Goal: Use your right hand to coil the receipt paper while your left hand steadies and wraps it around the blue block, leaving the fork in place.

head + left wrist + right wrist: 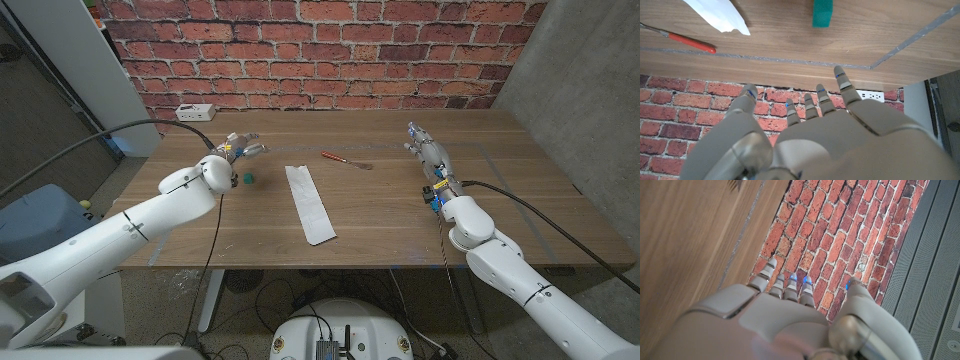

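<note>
A white strip of receipt paper (309, 203) lies flat and uncoiled across the middle of the table; one end of the receipt paper (720, 15) shows in the left wrist view. A small blue-green block (247, 178) (822, 13) sits to the left of the strip. My left hand (235, 152) (810, 130) hovers just behind the block, fingers apart, holding nothing. The red-handled fork (345, 159) (677, 37) lies behind the paper. My right hand (428, 150) (790, 315) stands at the right side of the table, fingers extended, empty.
A white power strip (195, 112) (867, 94) lies at the table's back left corner. A brick wall (320, 50) stands behind the table. A tape line (530, 225) runs along the table's right part.
</note>
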Action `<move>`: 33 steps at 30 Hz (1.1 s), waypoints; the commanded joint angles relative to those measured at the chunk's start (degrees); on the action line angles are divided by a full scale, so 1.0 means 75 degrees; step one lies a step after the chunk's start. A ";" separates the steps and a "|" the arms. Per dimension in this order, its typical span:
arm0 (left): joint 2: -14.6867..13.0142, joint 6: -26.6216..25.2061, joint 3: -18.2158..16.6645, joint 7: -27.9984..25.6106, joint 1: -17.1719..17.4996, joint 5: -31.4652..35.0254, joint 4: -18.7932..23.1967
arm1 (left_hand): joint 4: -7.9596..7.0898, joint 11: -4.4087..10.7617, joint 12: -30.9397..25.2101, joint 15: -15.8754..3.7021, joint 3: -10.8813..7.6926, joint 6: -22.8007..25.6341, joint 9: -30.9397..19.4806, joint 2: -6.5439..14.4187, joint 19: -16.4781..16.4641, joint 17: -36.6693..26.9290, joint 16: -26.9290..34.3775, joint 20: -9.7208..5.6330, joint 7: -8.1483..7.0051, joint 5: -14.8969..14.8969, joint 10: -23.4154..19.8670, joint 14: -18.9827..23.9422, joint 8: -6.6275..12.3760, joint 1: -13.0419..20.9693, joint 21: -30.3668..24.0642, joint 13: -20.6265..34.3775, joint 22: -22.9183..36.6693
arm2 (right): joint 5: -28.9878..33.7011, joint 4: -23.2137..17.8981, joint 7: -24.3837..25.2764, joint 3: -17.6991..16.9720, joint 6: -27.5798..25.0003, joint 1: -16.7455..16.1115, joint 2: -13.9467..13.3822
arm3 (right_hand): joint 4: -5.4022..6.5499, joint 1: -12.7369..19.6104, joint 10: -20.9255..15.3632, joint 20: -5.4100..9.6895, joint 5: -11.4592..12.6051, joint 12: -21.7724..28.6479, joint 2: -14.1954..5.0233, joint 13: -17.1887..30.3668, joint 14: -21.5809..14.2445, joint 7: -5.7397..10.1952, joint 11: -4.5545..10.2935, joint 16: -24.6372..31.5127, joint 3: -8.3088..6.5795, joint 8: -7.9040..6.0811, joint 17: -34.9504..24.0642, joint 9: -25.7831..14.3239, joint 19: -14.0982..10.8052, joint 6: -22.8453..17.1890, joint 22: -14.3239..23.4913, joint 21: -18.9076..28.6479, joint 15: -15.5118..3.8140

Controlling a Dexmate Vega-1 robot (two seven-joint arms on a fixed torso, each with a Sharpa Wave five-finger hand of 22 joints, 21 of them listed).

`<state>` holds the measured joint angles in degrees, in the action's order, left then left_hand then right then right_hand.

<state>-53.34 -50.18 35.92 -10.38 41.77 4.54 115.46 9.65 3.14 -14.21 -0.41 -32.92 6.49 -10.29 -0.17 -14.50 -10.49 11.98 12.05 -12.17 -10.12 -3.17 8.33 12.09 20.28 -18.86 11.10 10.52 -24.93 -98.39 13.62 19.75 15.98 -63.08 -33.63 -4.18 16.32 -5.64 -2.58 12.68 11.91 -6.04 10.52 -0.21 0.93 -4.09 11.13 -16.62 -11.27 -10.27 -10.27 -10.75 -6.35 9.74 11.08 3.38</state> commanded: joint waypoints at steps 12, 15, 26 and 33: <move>-0.0104 -0.2281 0.2348 0.1823 -0.2169 0.1363 -0.0009 | 0.0070 0.0119 -0.0170 -0.0231 0.0215 0.1321 -0.0020 -0.0373 -0.1581 -0.0017 0.0109 -0.0058 -0.0040 -0.0049 -0.1107 0.0991 0.0062 0.1374 -0.0268 0.0046 0.0015 | 0.0004 0.0334 -0.0025 0.0123 -0.0055 0.0328 0.0158 | -0.0040 0.0023 -0.0105 0.0020 -0.0043 -0.0003 -0.0021 0.0043 -0.0083 0.0009 -0.0022 0.0026 -0.0001 -0.0020 -0.0038 -0.0020 -0.0040 -0.0077 0.0031 0.0042 0.0023; -0.0087 -0.2515 0.2696 0.2074 -0.2480 0.1506 -0.0074 | 0.0072 0.0098 -0.0187 -0.0245 0.0251 0.1471 -0.0022 -0.0421 -0.1699 -0.0018 0.0117 -0.0122 -0.0037 -0.0057 -0.1234 0.1090 0.0069 0.1551 -0.0279 0.0050 0.0017 | -0.0002 0.0363 -0.0021 0.0131 -0.0048 0.0346 0.0175 | -0.0040 0.0019 -0.0110 0.0020 -0.0045 -0.0004 -0.0023 0.0043 -0.0086 0.0007 -0.0018 0.0026 -0.0002 -0.0021 -0.0039 -0.0020 -0.0042 -0.0087 0.0031 0.0042 0.0020; -0.0081 -0.3072 0.4010 0.3060 -0.3626 0.1917 -0.0295 | 0.0114 0.0082 -0.0187 -0.0275 0.0279 0.2008 -0.0027 -0.0499 -0.1917 -0.0026 0.0100 -0.0349 0.0027 -0.0116 -0.1566 0.1320 0.0095 0.2584 -0.0231 0.0065 0.0018 | 0.0018 0.0493 -0.0006 0.0165 0.0044 0.0405 0.0249 | -0.0030 -0.0007 -0.0131 0.0030 -0.0056 -0.0007 -0.0035 0.0045 -0.0105 0.0019 -0.0022 0.0029 -0.0001 -0.0017 -0.0047 -0.0022 -0.0053 -0.0112 0.0031 0.0043 0.0017; -0.0024 -0.3371 0.4850 0.3663 -0.4335 0.2082 -0.0453 | 0.0089 0.0112 -0.0264 -0.0318 0.0317 0.2388 -0.0036 -0.0423 -0.2078 -0.0047 0.0150 -0.0465 0.0145 -0.0095 -0.1952 0.1532 0.0132 0.3146 -0.0232 0.0076 0.0025 | 0.0017 0.0567 -0.0026 0.0182 0.0112 0.0432 0.0284 | -0.0015 -0.0039 -0.0139 0.0035 -0.0066 -0.0013 -0.0041 0.0046 -0.0117 0.0020 -0.0031 0.0032 0.0005 -0.0015 -0.0055 -0.0023 -0.0056 -0.0132 0.0031 0.0042 0.0024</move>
<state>-54.01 -71.28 62.67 10.02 17.55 17.65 113.73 10.42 3.90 -15.92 -2.44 -30.69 23.65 -10.27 -3.33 -29.27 -10.54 12.82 8.69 -11.36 -10.45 -17.17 19.21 12.75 42.66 -20.79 11.36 10.52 -24.86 -95.01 13.48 20.88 16.04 -60.25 -31.96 -4.18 16.31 -6.26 -2.36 12.24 11.91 -6.04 10.76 -0.83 0.92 -4.10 11.13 -16.62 -11.27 -10.56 -10.26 -10.97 -6.76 9.73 11.08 3.38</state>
